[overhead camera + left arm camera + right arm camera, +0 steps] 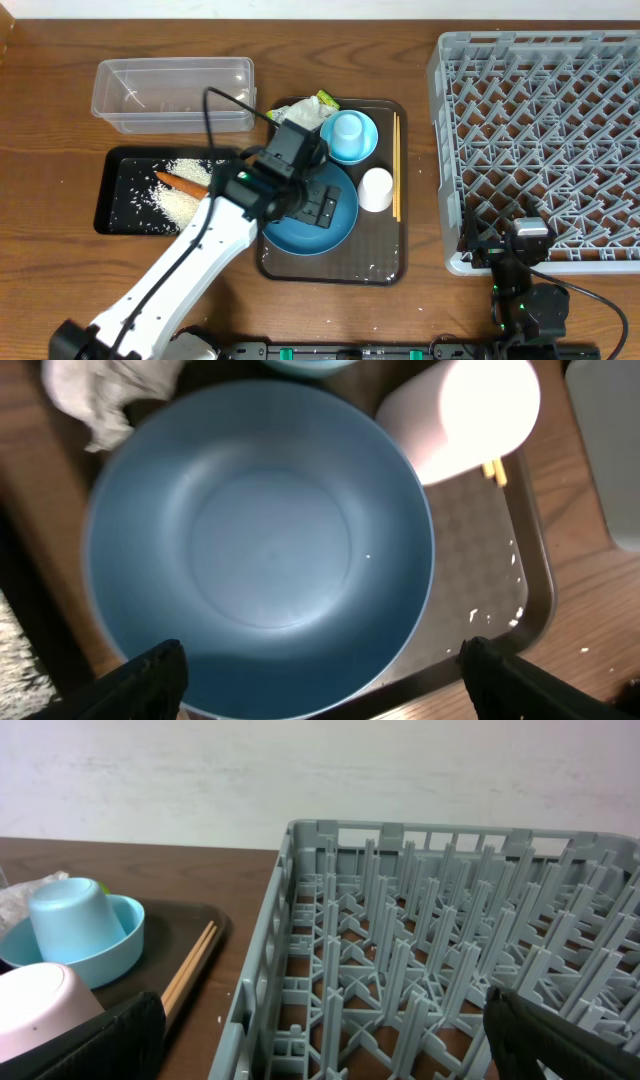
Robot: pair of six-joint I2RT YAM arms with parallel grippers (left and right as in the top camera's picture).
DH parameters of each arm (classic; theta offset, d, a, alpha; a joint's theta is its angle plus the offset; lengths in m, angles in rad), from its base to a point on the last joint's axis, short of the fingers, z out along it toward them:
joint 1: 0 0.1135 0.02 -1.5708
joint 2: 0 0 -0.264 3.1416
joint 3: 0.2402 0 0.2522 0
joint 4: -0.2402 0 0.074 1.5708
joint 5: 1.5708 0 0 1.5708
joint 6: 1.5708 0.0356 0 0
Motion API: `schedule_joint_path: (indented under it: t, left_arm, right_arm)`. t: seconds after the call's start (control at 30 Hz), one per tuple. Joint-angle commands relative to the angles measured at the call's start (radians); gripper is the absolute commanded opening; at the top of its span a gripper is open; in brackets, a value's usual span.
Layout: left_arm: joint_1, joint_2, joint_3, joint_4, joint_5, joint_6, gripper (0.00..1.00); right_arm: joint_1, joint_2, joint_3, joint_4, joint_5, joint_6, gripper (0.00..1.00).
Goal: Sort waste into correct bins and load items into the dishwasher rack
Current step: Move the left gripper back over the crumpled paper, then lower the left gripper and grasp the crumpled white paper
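Note:
The dark-blue bowl (338, 228) sits on the brown serving tray and fills the left wrist view (270, 550). My left gripper (318, 205) hangs open just above it, one finger on each side of its near rim (325, 682). The white cup (376, 189) (460, 415) stands beside the bowl. The light-blue cup (349, 133) stands upside down on the light-blue saucer (370, 148). The chopsticks (396, 165) lie along the tray's right side. Paper wads (305, 113) (105, 395) and the snack wrapper (326, 100) lie at the tray's back. My right gripper (520, 242) (325, 1040) is open and empty at the grey rack's (540, 140) front-left corner.
The black tray (120, 190) at the left holds rice (185, 200) and the carrot (185, 183). The clear tub (172, 92) stands behind it. A few rice grains lie on the brown serving tray (390, 255) (500, 615). My left arm crosses the table's front left.

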Motion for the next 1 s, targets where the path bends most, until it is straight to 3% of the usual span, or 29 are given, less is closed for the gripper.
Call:
schedule_joint_path:
  t: [0.0,0.2,0.33,0.53,0.6,0.7,0.87,0.97]
  left_arm:
    - [-0.005,0.026,0.019,0.003,-0.002,0.016,0.9]
    - [-0.002,0.027,0.019,0.056,-0.008,0.016,0.9]
    - [0.015,0.027,0.019,0.08,-0.092,-0.029,0.9]
    - [0.137,0.027,0.05,0.15,-0.089,-0.028,0.85]
    - [0.192,0.031,0.1,0.139,-0.011,-0.021,0.8]
    - [0.266,0.076,0.226,0.061,0.16,0.062,0.8]
    - [0.312,0.23,0.488,-0.125,0.171,0.131,0.85]
    - [0.309,0.333,0.601,-0.161,0.171,0.169,0.85]
  right_arm:
    - [-0.011,0.0,-0.002,-0.003,0.003,0.014,0.99]
    - [-0.011,0.0,-0.002,-0.003,0.003,0.014,0.99]
    - [-0.011,0.0,-0.002,-0.003,0.003,0.014,0.99]
    - [-0.011,0.0,-0.002,-0.003,0.003,0.014,0.99]
    - [-0.011,0.0,-0.002,-0.003,0.003,0.014,0.99]
    - [-0.011,0.0,-0.002,-0.003,0.003,0.014,0.99]
    - [-0.011,0.0,-0.002,-0.003,0.003,0.014,0.99]
    - [-0.011,0.0,-0.002,-0.003,0.003,0.014,0.99]
